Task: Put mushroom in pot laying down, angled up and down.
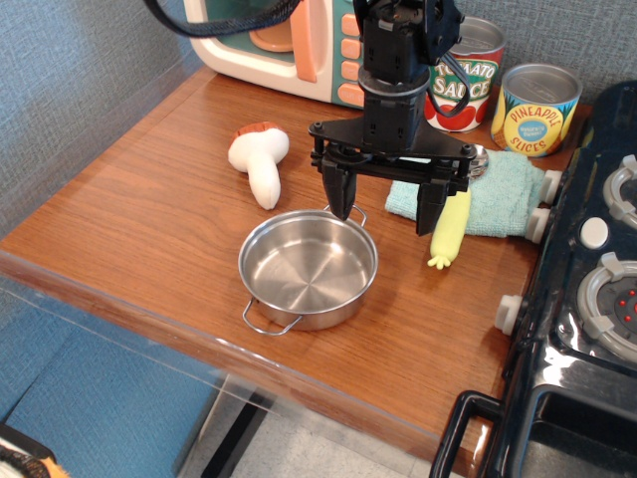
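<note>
On the wooden desk (149,209), the stainless-steel pot (309,269) sits near the front edge with nothing inside, its wire loop handles pointing front and back. Just above its far rim hangs the black gripper (386,202), jaws spread wide apart and holding nothing. To the left and behind the pot, the plush mushroom (261,161) lies on its side, reddish-brown cap away from me, apart from the pot. Right of the gripper, a yellow spoon handle (450,229) rests against a teal cloth (498,194), with two printed tin cans (537,110) and a toy microwave (289,40) behind.
</note>
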Controlling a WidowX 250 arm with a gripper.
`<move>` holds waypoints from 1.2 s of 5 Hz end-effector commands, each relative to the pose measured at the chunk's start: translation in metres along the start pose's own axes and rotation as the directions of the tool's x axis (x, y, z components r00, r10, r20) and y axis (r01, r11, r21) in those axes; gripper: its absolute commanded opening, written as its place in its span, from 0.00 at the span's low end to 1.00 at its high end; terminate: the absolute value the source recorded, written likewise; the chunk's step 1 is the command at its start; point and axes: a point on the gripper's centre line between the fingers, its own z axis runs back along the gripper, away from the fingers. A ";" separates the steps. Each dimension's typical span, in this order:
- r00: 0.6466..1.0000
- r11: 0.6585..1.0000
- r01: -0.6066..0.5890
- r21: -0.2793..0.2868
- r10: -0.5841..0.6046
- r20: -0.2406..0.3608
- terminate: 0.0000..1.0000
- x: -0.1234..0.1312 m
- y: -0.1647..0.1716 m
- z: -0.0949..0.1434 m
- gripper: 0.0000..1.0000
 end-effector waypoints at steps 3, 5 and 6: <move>0.997 0.997 -0.062 -0.053 0.063 0.034 0.00 0.034 0.019 0.017 1.00; 0.971 0.971 -0.237 0.041 0.235 0.037 0.00 0.048 0.107 0.012 1.00; 0.960 0.959 -0.279 0.055 0.277 0.036 0.00 0.051 0.116 0.001 1.00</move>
